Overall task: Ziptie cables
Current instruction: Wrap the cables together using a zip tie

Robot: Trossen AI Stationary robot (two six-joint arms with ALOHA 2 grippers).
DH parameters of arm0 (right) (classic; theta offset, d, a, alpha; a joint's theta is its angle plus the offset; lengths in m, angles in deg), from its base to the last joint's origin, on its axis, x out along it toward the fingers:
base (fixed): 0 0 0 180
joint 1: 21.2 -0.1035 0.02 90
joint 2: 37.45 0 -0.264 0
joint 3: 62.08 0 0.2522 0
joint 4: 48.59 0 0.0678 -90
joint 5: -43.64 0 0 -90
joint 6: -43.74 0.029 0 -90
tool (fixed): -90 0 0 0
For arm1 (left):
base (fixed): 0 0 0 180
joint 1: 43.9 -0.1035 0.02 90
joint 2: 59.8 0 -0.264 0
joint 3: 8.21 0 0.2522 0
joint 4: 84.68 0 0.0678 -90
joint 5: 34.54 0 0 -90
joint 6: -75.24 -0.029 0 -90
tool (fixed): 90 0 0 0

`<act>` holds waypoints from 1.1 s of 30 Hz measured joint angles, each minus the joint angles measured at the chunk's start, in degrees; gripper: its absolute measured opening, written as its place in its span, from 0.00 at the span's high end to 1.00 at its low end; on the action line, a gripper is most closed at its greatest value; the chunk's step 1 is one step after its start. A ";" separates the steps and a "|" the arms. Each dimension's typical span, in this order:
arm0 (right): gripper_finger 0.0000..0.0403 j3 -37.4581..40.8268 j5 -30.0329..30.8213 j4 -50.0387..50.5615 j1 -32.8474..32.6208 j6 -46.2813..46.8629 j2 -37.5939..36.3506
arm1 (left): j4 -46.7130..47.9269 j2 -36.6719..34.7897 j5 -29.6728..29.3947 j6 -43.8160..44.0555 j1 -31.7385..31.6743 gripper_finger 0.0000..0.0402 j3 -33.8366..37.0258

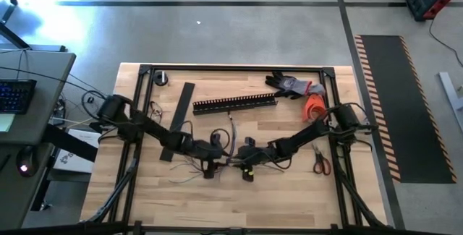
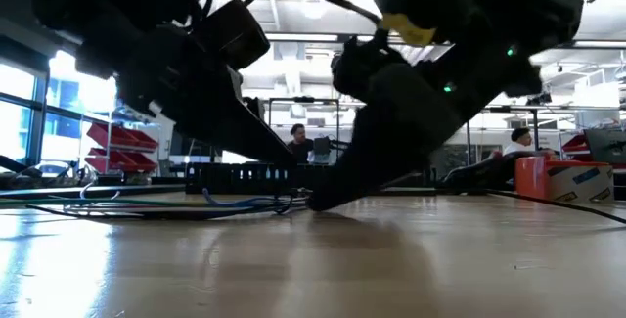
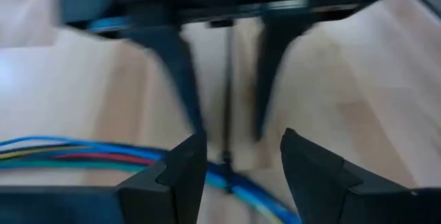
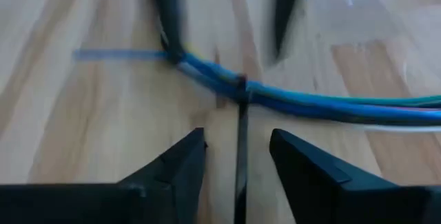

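Low over the desk, both grippers meet near its centre, facing each other. Between them lie the cables, a blue-dominated bundle, with the ziptie crossing it as a thin dark strip. Left gripper stands at about nine o'clock of the crossing with fingers apart, holding nothing. Right gripper, at three o'clock, straddles the ziptie with fingers parted; contact seems absent, though blur leaves that uncertain.

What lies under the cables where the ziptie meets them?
The bare wooden table shows beneath the cables. The ziptie runs up to them between the open right gripper fingers; whether it passes underneath is hidden by the bundle.
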State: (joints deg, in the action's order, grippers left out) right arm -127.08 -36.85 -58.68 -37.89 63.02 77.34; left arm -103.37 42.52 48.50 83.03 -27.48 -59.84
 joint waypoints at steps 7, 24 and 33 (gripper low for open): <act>0.79 -0.04 2.00 -2.61 -0.90 0.29 1.04 | -5.83 6.02 -4.31 1.09 1.79 0.59 -0.02; 0.99 -0.02 7.58 -3.12 -3.10 -1.36 1.06 | -8.06 7.87 -5.31 3.56 1.60 0.77 -0.02; 1.00 0.00 7.89 -2.95 -3.13 -1.34 1.06 | -8.19 7.87 -5.16 2.59 1.20 0.98 -0.07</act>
State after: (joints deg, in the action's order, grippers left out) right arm -127.08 -28.96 -61.63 -41.02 61.68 78.40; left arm -111.56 50.39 43.34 85.62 -26.27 -59.91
